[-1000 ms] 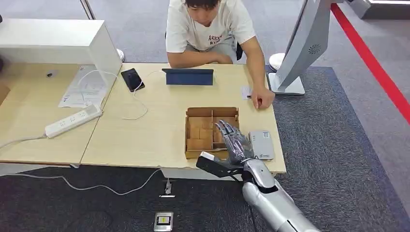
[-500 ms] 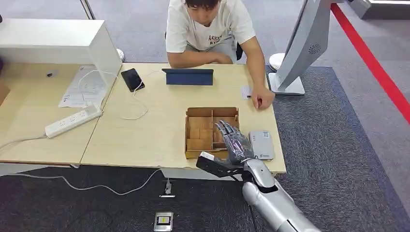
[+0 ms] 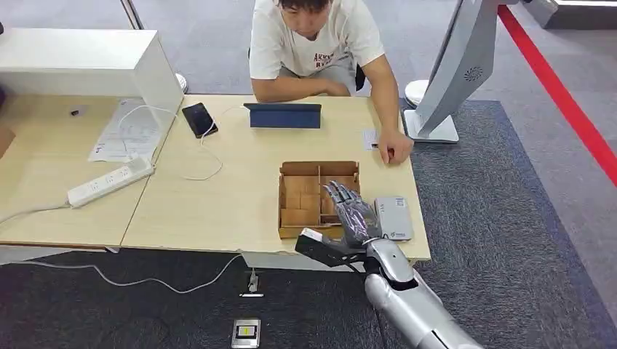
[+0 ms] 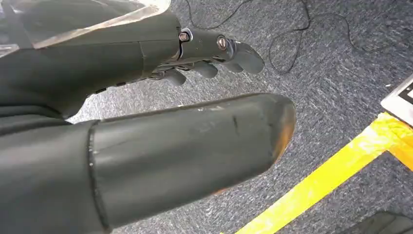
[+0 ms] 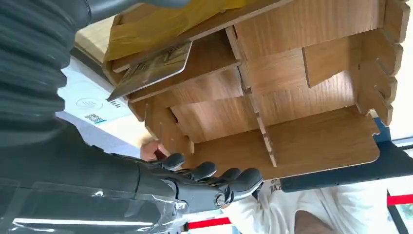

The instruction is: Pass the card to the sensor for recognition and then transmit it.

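- Grey carpet runs under the wooden table (image 3: 218, 189), which carries everything; a cable and a small floor socket (image 3: 246, 333) lie on the carpet below its near edge.
- Left hand (image 4: 204, 53) hangs over the carpet beside a yellow tape line (image 4: 336, 170), fingers loosely bent and holding nothing.
- Right hand (image 3: 354, 215) hovers at the near right corner of the table, fingers stretched out flat and apart over the right side of the tray (image 3: 291, 174); it grips nothing.
- Card (image 5: 151, 70) lies slanted in a near compartment of the tray, seen from the right wrist; one edge seems propped on a divider.
- Risk: the dividers leave little room, so the fingers may jam on the wood, or push the card flat against the floor of the compartment where it is hard to pinch.
- Risk: a downward press near the table's edge could tip or slide the light tray toward the drop.
- Sensor (image 3: 393, 217) sits just beside the tray at the near right corner; a sideways swing of the hand might knock it off, or a loosely pinched card could fall to the carpet on the way across.
- Person (image 3: 316, 43) sits at the far edge, a hand (image 3: 395, 150) resting on the far right of the table, beside a small white slip; a high, fast reach for the handover could strike it.
- Tablet (image 3: 282, 115) and phone (image 3: 198, 118) lie along the far edge, well apart from the work.
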`<state>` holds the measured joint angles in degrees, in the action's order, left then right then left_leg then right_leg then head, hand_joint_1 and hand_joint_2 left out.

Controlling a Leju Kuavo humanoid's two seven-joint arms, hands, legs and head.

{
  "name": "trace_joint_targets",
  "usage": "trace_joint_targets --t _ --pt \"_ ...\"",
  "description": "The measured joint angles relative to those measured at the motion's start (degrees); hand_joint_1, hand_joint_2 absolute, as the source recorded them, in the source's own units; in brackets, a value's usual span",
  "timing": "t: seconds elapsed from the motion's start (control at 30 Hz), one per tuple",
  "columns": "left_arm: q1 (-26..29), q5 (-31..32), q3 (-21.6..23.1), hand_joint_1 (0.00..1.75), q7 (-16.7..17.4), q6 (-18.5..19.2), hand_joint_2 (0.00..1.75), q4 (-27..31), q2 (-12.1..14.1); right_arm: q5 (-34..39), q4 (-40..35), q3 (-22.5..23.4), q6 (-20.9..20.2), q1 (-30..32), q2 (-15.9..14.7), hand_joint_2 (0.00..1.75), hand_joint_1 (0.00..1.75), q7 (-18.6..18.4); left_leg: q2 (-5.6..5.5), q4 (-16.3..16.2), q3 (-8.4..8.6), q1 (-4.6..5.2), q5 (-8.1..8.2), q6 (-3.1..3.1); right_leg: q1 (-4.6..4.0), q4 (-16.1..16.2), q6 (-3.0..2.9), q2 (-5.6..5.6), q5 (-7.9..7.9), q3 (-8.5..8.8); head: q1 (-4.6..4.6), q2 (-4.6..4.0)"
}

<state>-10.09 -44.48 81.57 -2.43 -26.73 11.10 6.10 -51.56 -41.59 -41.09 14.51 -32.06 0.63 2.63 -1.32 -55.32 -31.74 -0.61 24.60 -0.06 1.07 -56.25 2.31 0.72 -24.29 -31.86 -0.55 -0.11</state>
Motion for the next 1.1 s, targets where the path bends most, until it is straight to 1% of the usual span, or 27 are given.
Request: trace_joint_targets --t 0.03,0.07,0.2,0.4,0.77,1.1 --pt "0.0 -0.3 0.0 0.0 0.3 -0.1 0.0 0.0 0.0 -0.2 0.1 0.0 -0.1 0.0 -0.1 1.75 0.0 -1.3 0.01 0.0 0.03 0.0 0.0 0.0 0.0 0.0 0.0 0.0 0.0 -0.01 -0.02 0.0" --pt "0.0 -0.6 0.0 0.0 0.6 -0.2 0.0 0.0 0.0 -0.2 0.2 0.0 -0.1 0.0 -0.4 1.75 0.0 -1.8 0.0 0.0 0.02 0.0 0.0 0.0 0.0 0.0 0.0 0.0 0.0 -0.01 0.0 0.0" --pt "0.1 -0.7 0.0 0.0 0.8 -0.4 0.0 0.0 -0.2 0.1 0.5 0.5 0.0 0.5 -2.5 1.75 0.0 -1.2 0.05 0.0 -0.01 0.01 0.0 0.0 0.01 0.0 0.0 0.04 0.0 0.0 0.0 0.0" --pt "0.1 -0.7 0.0 0.0 0.8 -0.5 0.0 0.0 -0.4 -0.1 0.5 0.6 -0.2 0.8 -3.6 1.75 0.0 -1.7 0.08 0.0 0.01 0.01 0.01 0.0 0.0 0.0 0.0 0.11 0.01 -0.02 0.0 0.02" --pt "0.0 -0.2 0.0 0.0 -0.4 -0.9 0.0 0.0 -0.5 -0.5 0.5 1.7 -0.2 1.5 -4.9 1.75 0.0 -2.4 0.09 0.0 0.01 0.0 0.01 0.0 0.0 0.0 -0.01 0.11 0.0 -0.01 0.0 0.0" --pt "0.0 -0.1 0.0 0.0 -0.7 -0.9 0.0 0.0 -0.5 -0.6 0.2 1.8 0.0 1.8 -5.0 1.75 0.0 -1.9 0.09 0.0 0.01 0.0 0.01 0.0 0.0 0.0 -0.01 0.11 0.0 -0.01 0.0 0.0"
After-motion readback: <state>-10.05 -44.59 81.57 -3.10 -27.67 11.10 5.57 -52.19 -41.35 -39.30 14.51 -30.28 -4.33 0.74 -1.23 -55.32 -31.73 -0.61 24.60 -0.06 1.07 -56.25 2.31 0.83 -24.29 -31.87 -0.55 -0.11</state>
